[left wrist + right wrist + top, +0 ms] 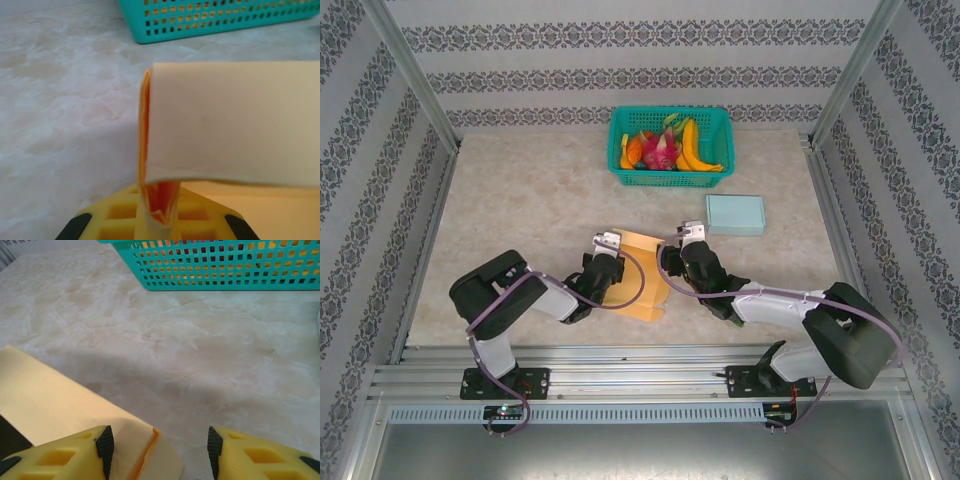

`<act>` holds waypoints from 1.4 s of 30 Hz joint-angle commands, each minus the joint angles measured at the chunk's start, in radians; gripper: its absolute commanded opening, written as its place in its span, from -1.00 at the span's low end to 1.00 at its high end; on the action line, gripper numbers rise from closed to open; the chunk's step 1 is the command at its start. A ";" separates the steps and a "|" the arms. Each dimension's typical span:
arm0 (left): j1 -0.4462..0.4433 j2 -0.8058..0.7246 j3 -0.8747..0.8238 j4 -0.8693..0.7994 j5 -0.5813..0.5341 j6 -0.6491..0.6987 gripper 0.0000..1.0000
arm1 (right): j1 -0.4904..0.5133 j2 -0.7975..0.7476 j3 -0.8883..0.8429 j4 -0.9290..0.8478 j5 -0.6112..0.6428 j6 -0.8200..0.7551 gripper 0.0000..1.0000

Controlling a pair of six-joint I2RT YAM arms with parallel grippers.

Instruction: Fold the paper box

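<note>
Both arms reach forward low over the table [520,200], the left gripper [607,243] clenched on a raised flap of the paper box [648,298] lying between them, the right gripper [692,233] released at its right edge; the teal basket [665,178] behind holds bananas [692,145] and a dragon fruit [660,150].

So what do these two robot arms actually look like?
The left arm and right arm match: bulky black joints, pale grey links, a purple cable looping alongside each. The right pincer has chunky yellow fingers with waffle-like hollows and black pads; the left pincer looks alike.
</note>
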State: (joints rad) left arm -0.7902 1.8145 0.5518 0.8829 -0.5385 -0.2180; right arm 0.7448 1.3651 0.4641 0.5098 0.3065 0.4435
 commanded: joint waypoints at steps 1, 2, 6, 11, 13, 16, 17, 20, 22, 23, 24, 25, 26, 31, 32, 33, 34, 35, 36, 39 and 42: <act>-0.010 0.063 0.036 -0.011 -0.159 -0.049 -1.00 | 0.017 0.046 0.003 -0.075 0.009 -0.001 0.08; -0.010 0.077 0.040 -0.007 -0.174 -0.053 -1.00 | 0.017 0.054 0.007 -0.074 0.009 0.000 0.08; -0.010 0.118 0.062 -0.007 -0.205 -0.049 -0.99 | 0.016 0.090 0.019 -0.058 0.010 0.007 0.08; -0.010 0.087 0.056 -0.034 -0.172 -0.053 -0.67 | 0.018 0.112 0.022 -0.047 0.018 0.013 0.08; -0.009 0.044 0.043 -0.057 -0.162 -0.051 -0.53 | 0.018 0.108 0.021 -0.047 0.024 0.015 0.07; -0.007 -0.030 0.019 -0.099 -0.140 -0.050 -0.33 | 0.018 0.103 0.018 -0.049 0.029 0.017 0.07; -0.007 -0.054 0.011 -0.110 -0.126 -0.048 -0.26 | 0.018 0.101 0.017 -0.048 0.032 0.018 0.07; -0.007 -0.139 -0.022 -0.144 -0.070 -0.046 -0.09 | 0.021 0.098 0.015 -0.049 0.039 0.019 0.07; -0.006 -0.201 -0.060 -0.147 -0.014 -0.041 -0.03 | 0.022 0.093 0.015 -0.050 0.043 0.018 0.07; -0.006 -0.234 -0.079 -0.144 0.016 -0.036 -0.03 | 0.025 0.091 0.015 -0.053 0.046 0.018 0.07; -0.006 -0.264 -0.103 -0.137 0.049 -0.030 -0.02 | 0.024 0.089 0.015 -0.055 0.049 0.018 0.07; -0.007 -0.301 -0.128 -0.131 0.084 -0.021 -0.03 | 0.025 0.087 0.015 -0.055 0.049 0.016 0.07; -0.006 -0.329 -0.147 -0.124 0.106 -0.016 -0.02 | 0.026 0.086 0.015 -0.056 0.049 0.014 0.07; 0.025 -0.453 -0.207 -0.177 0.148 -0.028 -0.22 | 0.027 0.080 0.015 -0.061 0.052 0.012 0.07; 0.050 -0.458 -0.213 -0.183 0.170 -0.035 -0.26 | 0.027 0.078 0.016 -0.061 0.052 0.012 0.07; 0.084 -0.456 -0.222 -0.178 0.204 -0.042 -0.28 | 0.027 0.077 0.016 -0.062 0.051 0.012 0.07; 0.129 -0.448 -0.233 -0.159 0.262 -0.050 -0.28 | 0.027 0.076 0.016 -0.063 0.049 0.011 0.07; 0.169 -0.436 -0.246 -0.132 0.319 -0.056 -0.28 | 0.027 0.073 0.016 -0.063 0.046 0.010 0.07; 0.215 -0.423 -0.261 -0.092 0.391 -0.054 -0.27 | 0.027 0.072 0.016 -0.063 0.044 0.008 0.07; 0.296 -0.373 -0.273 0.008 0.544 -0.012 -0.21 | 0.027 0.070 0.021 -0.066 0.027 -0.005 0.07; 0.312 -0.326 -0.262 0.082 0.654 0.030 -0.21 | 0.026 0.069 0.022 -0.066 0.013 -0.014 0.07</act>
State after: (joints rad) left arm -0.4911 1.4586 0.2844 0.8291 -0.0784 -0.2344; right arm 0.7620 1.4288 0.5003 0.5465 0.3492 0.4469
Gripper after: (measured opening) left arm 0.397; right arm 0.536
